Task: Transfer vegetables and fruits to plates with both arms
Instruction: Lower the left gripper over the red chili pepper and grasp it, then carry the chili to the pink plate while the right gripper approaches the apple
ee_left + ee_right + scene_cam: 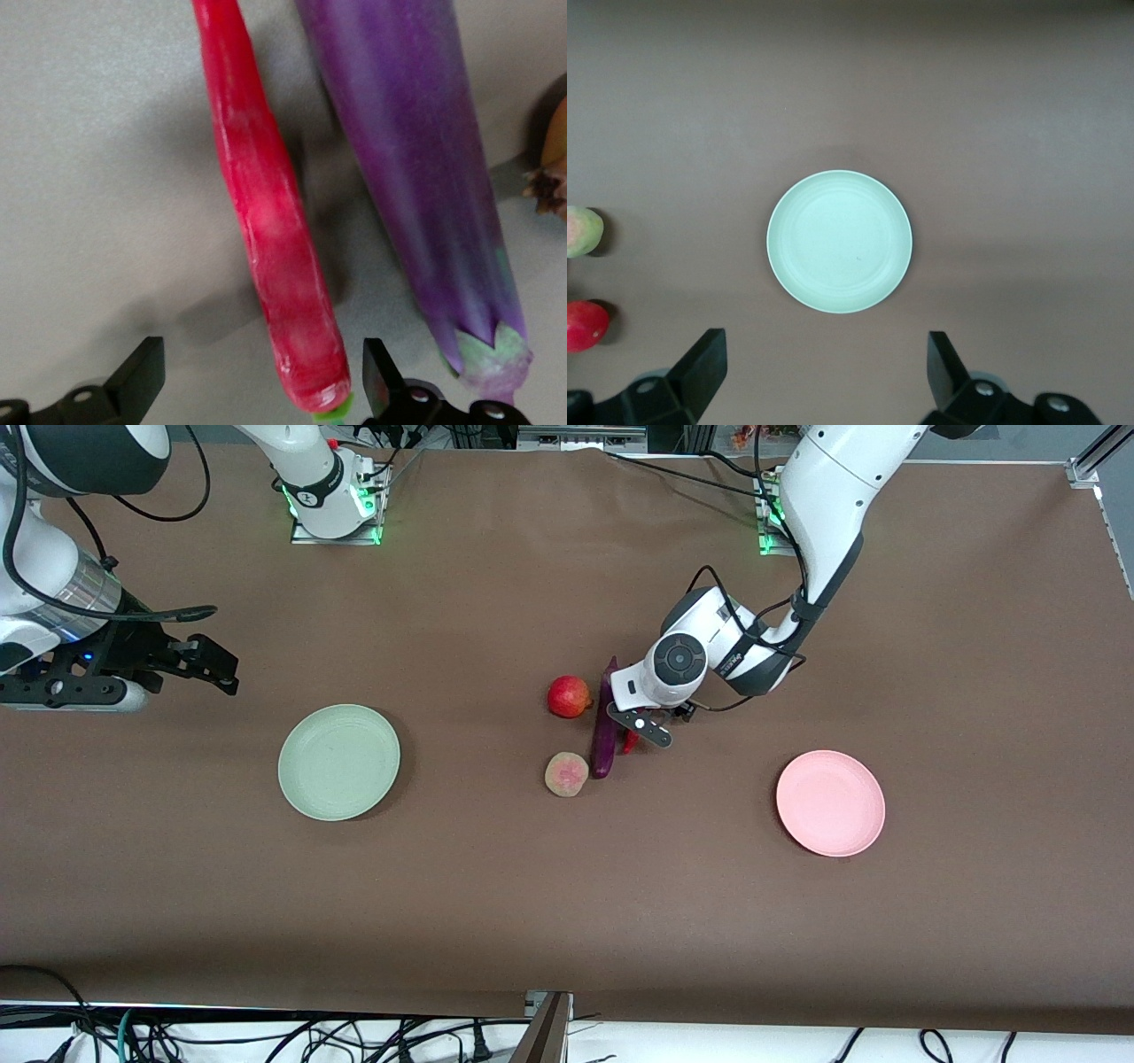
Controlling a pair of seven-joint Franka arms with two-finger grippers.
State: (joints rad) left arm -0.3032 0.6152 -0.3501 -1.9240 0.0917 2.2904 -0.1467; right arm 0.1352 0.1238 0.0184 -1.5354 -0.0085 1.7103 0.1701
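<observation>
Left tool (257,381) hung low over the red chili pepper (275,239), its jaws spread wide with one finger to each side of the pepper's stem end and nothing yet gripped. Just beside one finger lay the purple eggplant (416,177), close enough that a closing jaw might nudge or pinch it along with the pepper; a grip so near the stem could also let the glossy pepper swing or slip on the lift. On the eggplant's other flank sat the red fruit (568,695) and the tan-yellow fruit (566,773), both near it and liable to roll if the eggplant were pushed. Well apart from this tool, toward the left arm's end of the bench (496,886), waited the bare pink plate (830,803). Right tool (824,381), jaws equally wide and holding nothing, waited above the bare green plate (839,241), clear of the cluster.
</observation>
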